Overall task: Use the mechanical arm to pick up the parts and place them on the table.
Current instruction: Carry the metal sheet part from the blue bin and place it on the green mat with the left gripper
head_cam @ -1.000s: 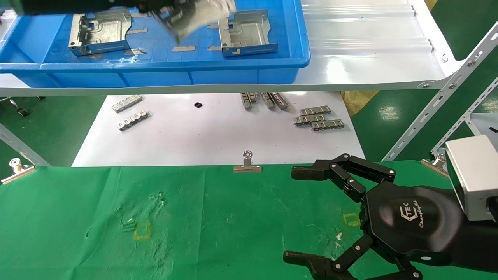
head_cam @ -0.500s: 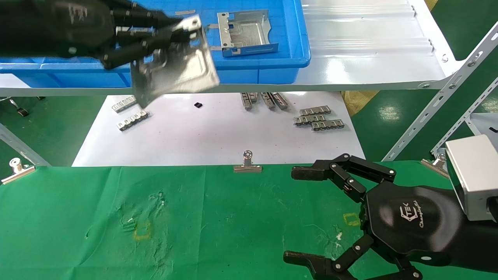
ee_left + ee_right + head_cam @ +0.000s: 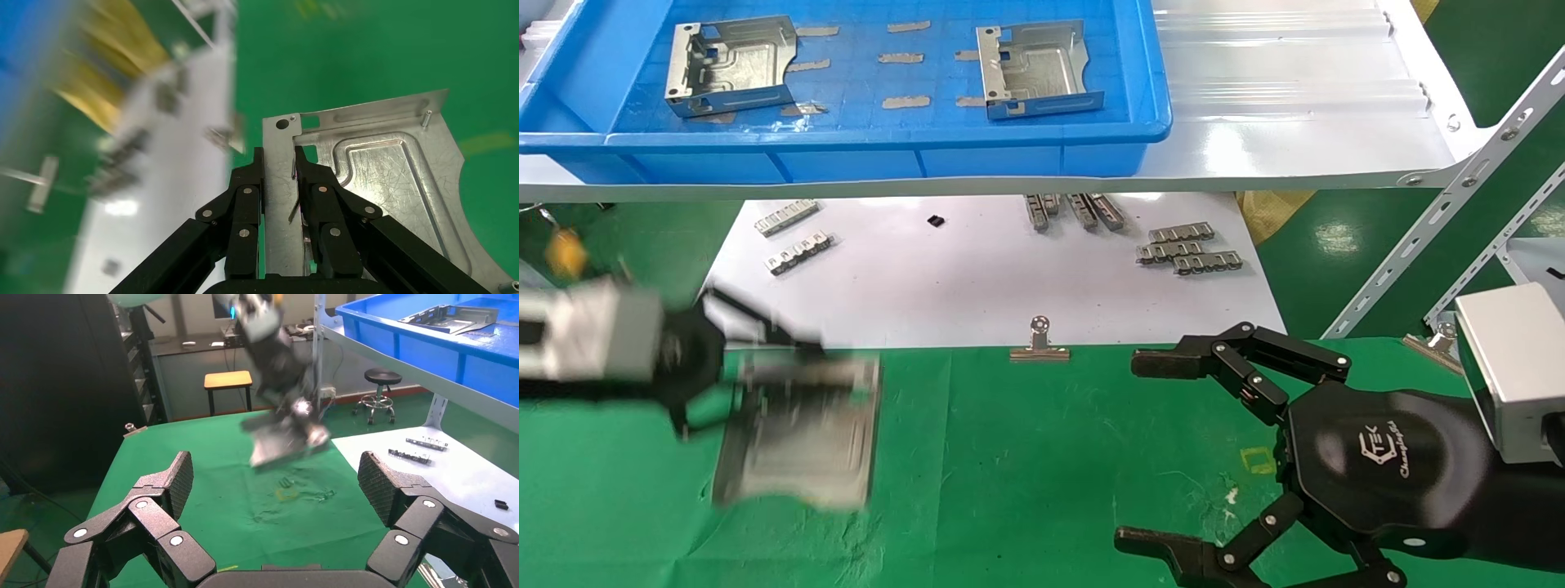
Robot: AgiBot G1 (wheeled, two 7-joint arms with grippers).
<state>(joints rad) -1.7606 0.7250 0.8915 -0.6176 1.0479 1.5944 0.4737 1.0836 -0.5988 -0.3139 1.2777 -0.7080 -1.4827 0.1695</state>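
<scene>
My left gripper (image 3: 764, 371) is shut on the folded side wall of a silver bracket (image 3: 801, 433) and holds it over the left part of the green table (image 3: 1026, 457). In the left wrist view the black fingers (image 3: 245, 196) clamp the bracket's wall (image 3: 278, 202), and its embossed base (image 3: 385, 177) hangs above the cloth. The right wrist view shows the left arm and bracket (image 3: 284, 438) farther off. Two more brackets (image 3: 727, 65) (image 3: 1038, 69) lie in the blue bin (image 3: 862, 151). My right gripper (image 3: 1148, 449) is open and empty over the table's right side.
The blue bin stands on a white metal shelf (image 3: 1295, 122). Below it a white board (image 3: 977, 286) carries small grey slotted strips (image 3: 1185, 249). Binder clips (image 3: 1039, 339) hold the cloth's far edge. A yellow square mark (image 3: 1258, 460) lies near the right gripper.
My left gripper has carried the bracket from above the blue bin down and towards me, to well above the green table's left side. The right arm has not moved.
</scene>
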